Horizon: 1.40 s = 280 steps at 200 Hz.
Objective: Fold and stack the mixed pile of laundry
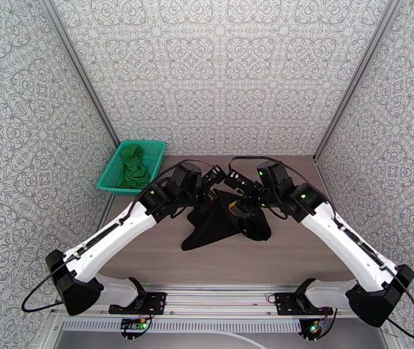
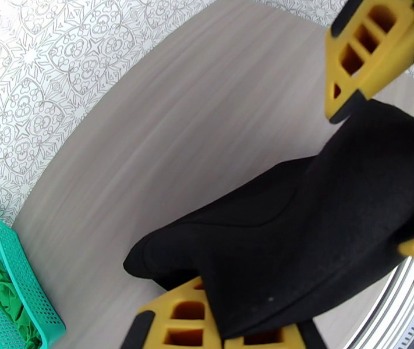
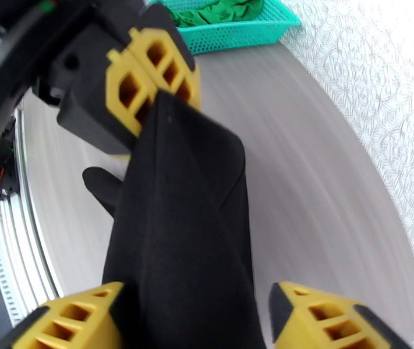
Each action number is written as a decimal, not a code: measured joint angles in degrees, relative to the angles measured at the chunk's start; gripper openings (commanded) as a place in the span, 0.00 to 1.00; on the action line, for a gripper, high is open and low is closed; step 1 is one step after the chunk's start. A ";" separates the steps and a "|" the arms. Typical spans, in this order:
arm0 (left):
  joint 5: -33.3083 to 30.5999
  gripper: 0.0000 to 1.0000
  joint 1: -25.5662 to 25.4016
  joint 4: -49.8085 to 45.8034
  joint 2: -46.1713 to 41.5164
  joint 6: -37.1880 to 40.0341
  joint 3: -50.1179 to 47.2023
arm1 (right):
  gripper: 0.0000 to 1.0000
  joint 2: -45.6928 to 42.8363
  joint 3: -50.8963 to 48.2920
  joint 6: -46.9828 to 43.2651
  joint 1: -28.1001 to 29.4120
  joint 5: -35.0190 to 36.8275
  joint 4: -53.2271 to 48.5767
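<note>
The black garment [image 1: 218, 228] is partly lifted off the middle of the table, its lower end trailing on the wood. My left gripper [image 1: 211, 193] is shut on its upper edge, and the left wrist view shows the yellow fingers [image 2: 174, 318] pinching the black garment [image 2: 300, 228]. My right gripper [image 3: 195, 315] stands open, its fingers astride the hanging black garment [image 3: 177, 216] just below the left gripper [image 3: 151, 82]. In the top view the right gripper [image 1: 239, 206] sits close to the right of the left one. The green T-shirt [image 1: 132, 165] lies crumpled in the basket.
The teal mesh basket [image 1: 148, 145] stands at the table's back left corner, against the patterned wall. Bare wooden table [image 1: 276, 257] stretches in front of and to the right of the black garment. Patterned walls close in the back and both sides.
</note>
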 measured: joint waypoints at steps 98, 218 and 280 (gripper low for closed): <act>1.55 0.00 0.33 0.92 -2.19 -1.33 0.00 | 0.57 0.44 1.42 -0.94 0.04 -0.55 -1.60; -1.51 0.76 0.44 2.73 -3.13 -6.08 -4.39 | 0.00 -6.23 0.37 -2.62 0.07 10.12 -0.70; -8.68 0.87 4.74 3.23 -4.98 -24.22 -18.08 | 0.00 -12.72 -14.23 0.76 -0.31 14.75 0.94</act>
